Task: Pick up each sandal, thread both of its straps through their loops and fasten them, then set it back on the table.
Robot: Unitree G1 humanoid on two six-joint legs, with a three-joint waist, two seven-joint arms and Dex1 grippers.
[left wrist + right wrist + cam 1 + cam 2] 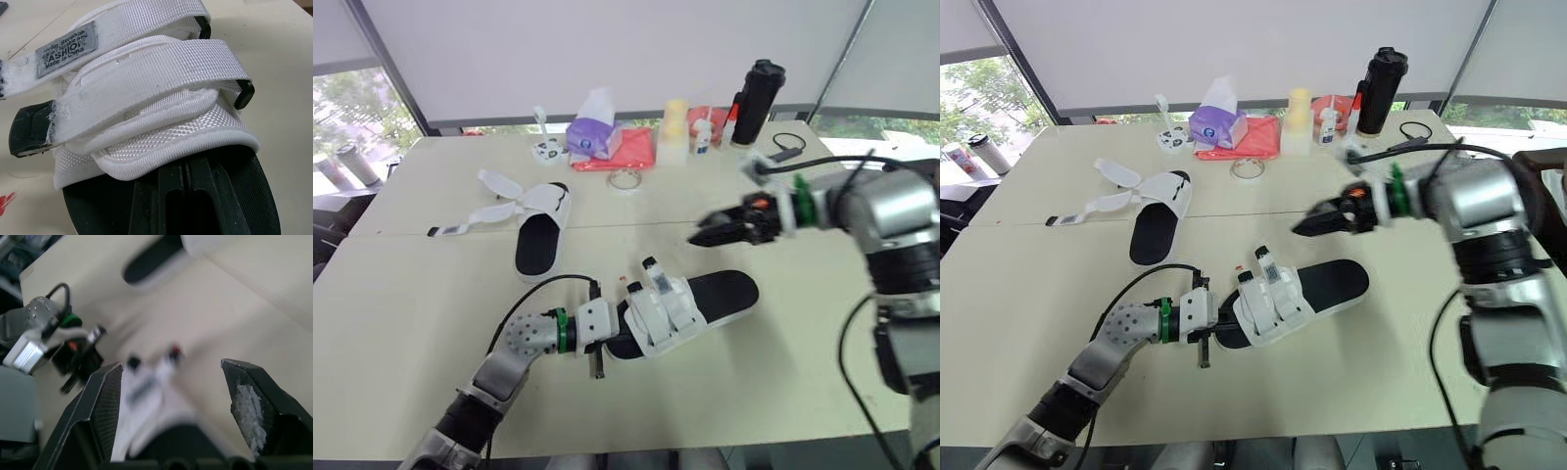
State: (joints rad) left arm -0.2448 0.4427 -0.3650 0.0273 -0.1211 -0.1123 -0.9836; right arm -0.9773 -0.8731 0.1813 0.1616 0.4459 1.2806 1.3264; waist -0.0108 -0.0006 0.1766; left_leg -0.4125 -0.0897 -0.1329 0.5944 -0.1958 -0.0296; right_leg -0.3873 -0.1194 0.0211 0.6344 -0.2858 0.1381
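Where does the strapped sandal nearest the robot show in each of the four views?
Left eye: strapped sandal low centre.
Right eye: low centre, slightly further left.
Left wrist: close up, both straps across it.
Right wrist: blurred, framed by the right gripper.
Shared landmark: its black strap tips.

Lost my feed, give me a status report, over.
Left tool at toe of near sandal. Right tool open, raised above table. Near straps both fastened; far sandal straps loose. Nothing in the way.
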